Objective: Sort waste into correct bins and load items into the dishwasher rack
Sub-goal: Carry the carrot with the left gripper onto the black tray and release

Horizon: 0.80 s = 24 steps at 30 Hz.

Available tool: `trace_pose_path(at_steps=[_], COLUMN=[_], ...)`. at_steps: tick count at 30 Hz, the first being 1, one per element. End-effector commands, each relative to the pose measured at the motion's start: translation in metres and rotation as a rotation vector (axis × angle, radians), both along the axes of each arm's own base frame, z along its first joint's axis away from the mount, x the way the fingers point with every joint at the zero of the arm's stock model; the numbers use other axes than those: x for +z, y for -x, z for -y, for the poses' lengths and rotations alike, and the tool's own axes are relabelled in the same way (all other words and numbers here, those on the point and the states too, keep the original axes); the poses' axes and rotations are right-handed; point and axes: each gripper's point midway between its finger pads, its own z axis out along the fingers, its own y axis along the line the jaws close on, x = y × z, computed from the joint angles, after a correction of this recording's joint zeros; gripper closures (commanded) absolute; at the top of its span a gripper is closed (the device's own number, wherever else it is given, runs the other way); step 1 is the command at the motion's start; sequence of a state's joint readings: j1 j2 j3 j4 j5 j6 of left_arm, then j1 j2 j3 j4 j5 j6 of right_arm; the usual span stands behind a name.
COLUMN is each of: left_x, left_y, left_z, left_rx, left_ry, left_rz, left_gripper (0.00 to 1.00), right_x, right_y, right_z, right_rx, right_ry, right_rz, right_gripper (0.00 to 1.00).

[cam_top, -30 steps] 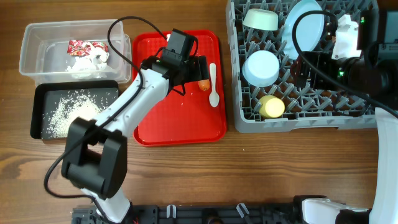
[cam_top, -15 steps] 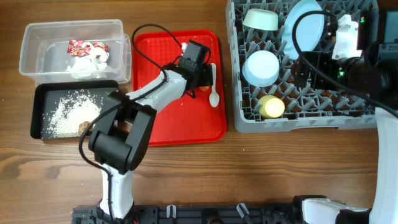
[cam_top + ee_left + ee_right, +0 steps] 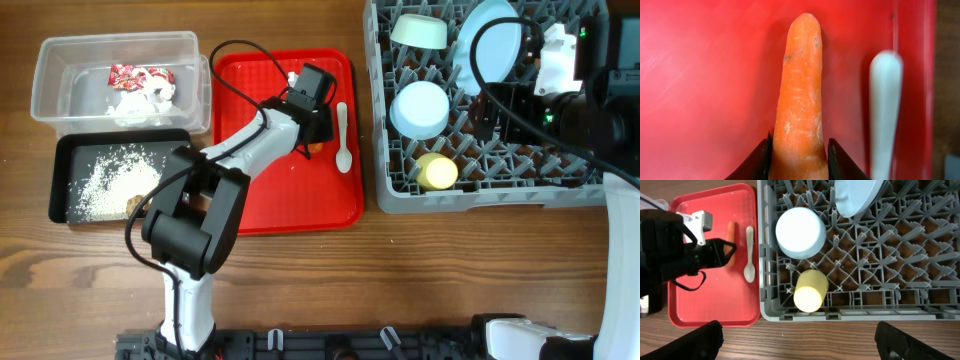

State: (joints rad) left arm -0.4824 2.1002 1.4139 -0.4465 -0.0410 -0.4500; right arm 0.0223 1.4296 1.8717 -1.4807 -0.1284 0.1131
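Note:
An orange carrot (image 3: 800, 100) lies on the red tray (image 3: 290, 200), and my left gripper (image 3: 799, 160) is shut on its thick end, one black finger on each side. From overhead the left gripper (image 3: 316, 135) sits at the tray's upper right, with the carrot (image 3: 316, 147) just showing. A white spoon (image 3: 343, 135) lies right of it. The grey dishwasher rack (image 3: 480, 195) holds a pale-blue plate (image 3: 490, 40), a mint bowl (image 3: 420, 30), a light-blue bowl (image 3: 420, 108) and a yellow cup (image 3: 437, 172). My right gripper (image 3: 800, 345) hovers open above the rack, holding nothing.
At the left, a clear tub (image 3: 60, 100) holds a red-and-white wrapper (image 3: 135, 75) and tissue (image 3: 140, 100). In front of it, a black tub (image 3: 60, 180) holds rice grains (image 3: 105, 175) and a brown lump (image 3: 133, 203). Cables loop over the tray and rack.
My left gripper came down to the carrot and its jaws closed on it. The right arm has not moved.

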Motion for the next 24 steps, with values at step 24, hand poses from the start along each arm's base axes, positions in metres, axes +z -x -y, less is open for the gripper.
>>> trace_pose_path(at_steps=[24], left_x=[0.115], left_y=[0.130], left_z=[-0.363], left_rx=[1.034], left_ry=[0.028], left_rz=[-0.150], left_gripper=[0.74], right_x=[-0.001], right_y=[-0.002], right_z=[0.004], right_rx=[-0.029], right_ry=[0.004], right_rz=[-0.002], right_gripper=[0.00])
